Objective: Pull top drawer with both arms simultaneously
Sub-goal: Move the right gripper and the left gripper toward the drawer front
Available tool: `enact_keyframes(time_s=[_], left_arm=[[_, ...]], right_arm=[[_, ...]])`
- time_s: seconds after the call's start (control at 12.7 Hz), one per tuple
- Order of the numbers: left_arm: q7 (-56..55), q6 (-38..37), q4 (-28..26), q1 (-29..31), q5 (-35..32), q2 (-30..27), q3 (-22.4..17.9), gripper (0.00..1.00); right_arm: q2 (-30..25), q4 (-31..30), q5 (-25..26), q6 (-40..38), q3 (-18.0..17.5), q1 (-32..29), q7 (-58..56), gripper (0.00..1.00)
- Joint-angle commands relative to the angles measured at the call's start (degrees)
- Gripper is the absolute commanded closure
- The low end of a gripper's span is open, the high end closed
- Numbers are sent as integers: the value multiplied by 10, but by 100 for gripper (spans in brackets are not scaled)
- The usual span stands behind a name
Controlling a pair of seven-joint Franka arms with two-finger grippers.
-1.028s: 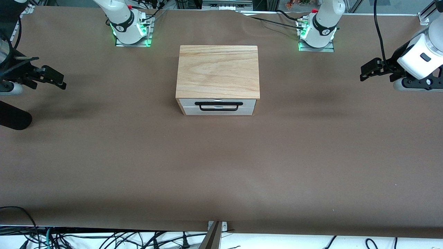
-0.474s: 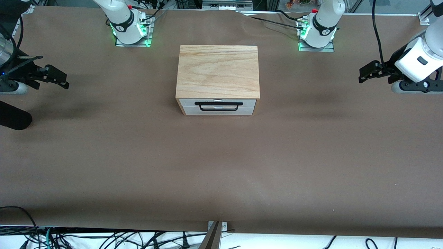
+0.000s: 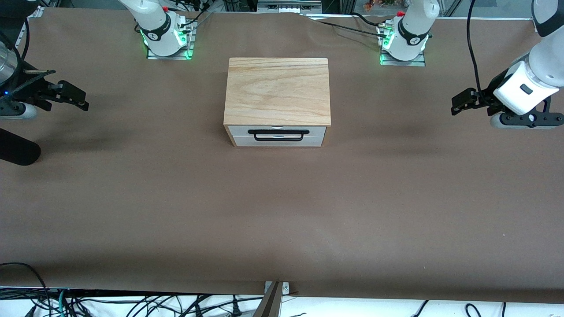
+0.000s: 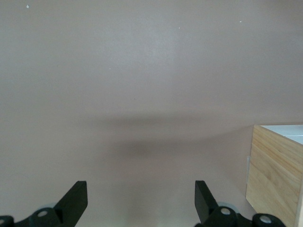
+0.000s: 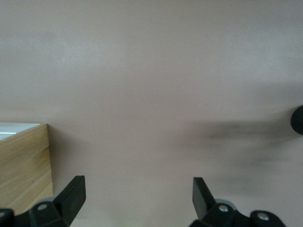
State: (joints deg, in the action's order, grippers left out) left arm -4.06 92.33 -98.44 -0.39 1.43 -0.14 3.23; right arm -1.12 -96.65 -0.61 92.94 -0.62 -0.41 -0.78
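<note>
top drawer (image 3: 278,130) shut, black bar handle (image 3: 278,132) centred on the front of the box (image 3: 277,90) | left gripper (image 3: 460,102) and right gripper (image 3: 77,97) both spread wide, empty, each well out from the box at its own arm's end, about equally far

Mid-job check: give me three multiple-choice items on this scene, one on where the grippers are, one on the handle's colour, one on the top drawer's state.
1. Where are the grippers?
A. Both on the handle
B. Over bare table, one toward each end
C. Both above the box's top

2. What colour is the handle?
A. Black
B. Red
C. Silver

3. What state is the top drawer in?
A. Pulled fully out
B. Half open
C. Closed

Answers:
1 B: the left gripper and right gripper hang open over the table, well apart from the box.
2 A: the handle is a black bar.
3 C: the top drawer sits flush under the wooden top.
</note>
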Motion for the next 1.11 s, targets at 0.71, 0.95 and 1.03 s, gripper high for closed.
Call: enact_keyframes(time_s=[0.71,0.95,1.03], left_arm=[[-3,137,-97,9,10,17,5,0],[-3,234,-168,9,15,22,6,0],[-3,262,-188,8,15,26,6,0]], right_arm=[[78,18,-153,-45,1,8,-7,0],[132,15,-295,-63,2,17,-54,0],[148,14,-324,-58,1,18,-54,0]])
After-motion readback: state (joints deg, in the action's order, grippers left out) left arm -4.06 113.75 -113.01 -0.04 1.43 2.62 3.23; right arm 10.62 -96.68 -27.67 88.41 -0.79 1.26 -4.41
